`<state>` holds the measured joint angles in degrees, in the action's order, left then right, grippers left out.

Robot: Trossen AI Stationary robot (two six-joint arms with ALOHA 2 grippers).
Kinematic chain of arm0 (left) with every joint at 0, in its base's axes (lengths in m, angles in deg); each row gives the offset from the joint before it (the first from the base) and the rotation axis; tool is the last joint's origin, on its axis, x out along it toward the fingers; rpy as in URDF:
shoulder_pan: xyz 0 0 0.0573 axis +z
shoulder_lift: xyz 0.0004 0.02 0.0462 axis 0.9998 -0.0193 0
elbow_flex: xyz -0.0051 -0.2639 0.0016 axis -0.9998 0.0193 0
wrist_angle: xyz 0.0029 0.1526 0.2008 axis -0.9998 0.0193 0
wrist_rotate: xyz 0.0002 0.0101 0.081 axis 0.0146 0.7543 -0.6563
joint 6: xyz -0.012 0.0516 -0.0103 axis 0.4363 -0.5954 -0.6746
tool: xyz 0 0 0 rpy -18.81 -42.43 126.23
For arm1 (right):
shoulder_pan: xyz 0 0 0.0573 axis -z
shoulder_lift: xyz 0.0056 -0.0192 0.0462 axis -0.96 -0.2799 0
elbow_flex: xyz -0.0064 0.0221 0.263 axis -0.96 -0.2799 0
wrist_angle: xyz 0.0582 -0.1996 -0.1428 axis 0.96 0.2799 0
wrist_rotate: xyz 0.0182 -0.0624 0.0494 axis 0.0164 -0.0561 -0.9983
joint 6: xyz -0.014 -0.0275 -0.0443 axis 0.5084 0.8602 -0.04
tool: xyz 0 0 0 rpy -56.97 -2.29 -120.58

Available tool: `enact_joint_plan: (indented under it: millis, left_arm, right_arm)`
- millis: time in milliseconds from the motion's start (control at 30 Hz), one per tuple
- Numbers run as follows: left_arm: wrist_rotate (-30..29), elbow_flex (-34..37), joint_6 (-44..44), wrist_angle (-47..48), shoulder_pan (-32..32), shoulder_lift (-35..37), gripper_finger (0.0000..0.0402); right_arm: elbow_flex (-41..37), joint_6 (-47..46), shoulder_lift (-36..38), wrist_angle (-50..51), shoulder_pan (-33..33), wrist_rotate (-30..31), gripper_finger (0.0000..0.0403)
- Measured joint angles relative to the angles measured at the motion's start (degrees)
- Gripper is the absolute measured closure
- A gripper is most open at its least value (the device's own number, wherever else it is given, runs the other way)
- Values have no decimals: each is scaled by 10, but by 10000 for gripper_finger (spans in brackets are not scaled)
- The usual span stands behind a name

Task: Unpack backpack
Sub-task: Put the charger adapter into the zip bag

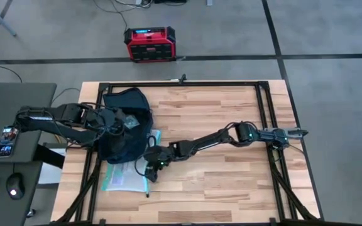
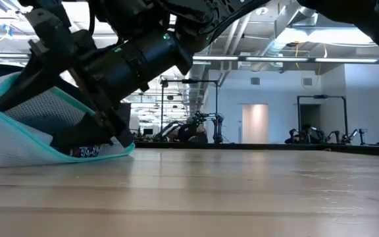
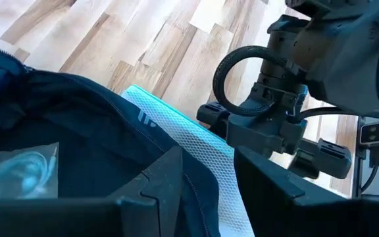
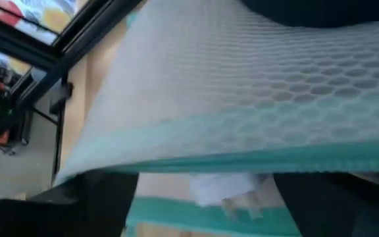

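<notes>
— Sitting where, the backpack (image 1: 123, 122)?

— At the worktop's (image 1: 219, 188) left edge, against the black frame (image 1: 181, 83); open wood stretches to the right.

— The grippers?

— Left gripper (image 1: 115, 122) is inside the opening, jaws apart. Right gripper (image 1: 152, 171) is low at a white mesh pouch (image 1: 126, 177) with teal trim, jaws wide apart at its edge.

— Any writing?

— Small print on the pouch, unreadable.

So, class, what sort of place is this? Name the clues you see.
Probably a robotics lab or workshop: other robot arms stand on benches in the open hall behind, the wooden table sits in a black frame, and taped lines mark the concrete floor.
</notes>
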<state>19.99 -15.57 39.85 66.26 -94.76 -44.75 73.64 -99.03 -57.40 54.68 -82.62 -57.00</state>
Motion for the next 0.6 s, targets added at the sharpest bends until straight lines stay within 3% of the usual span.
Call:
enact_joint_plan:
  millis: [100,267,433,600]
  left_arm:
    - [0,0,-5,-2,0,0,276]
    - [13,0,-36,-4,-2,0,276]
    - [67,0,-41,-17,-30,-20,277]
    - [95,0,-3,-55,-115,-113,277]
  right_arm:
    - [0,23,9,42,0,-28,50]
    - [0,100,51,213,-14,-29,49]
    - [0,170,102,366,-39,27,57]
    - [0,216,129,465,-65,86,61]
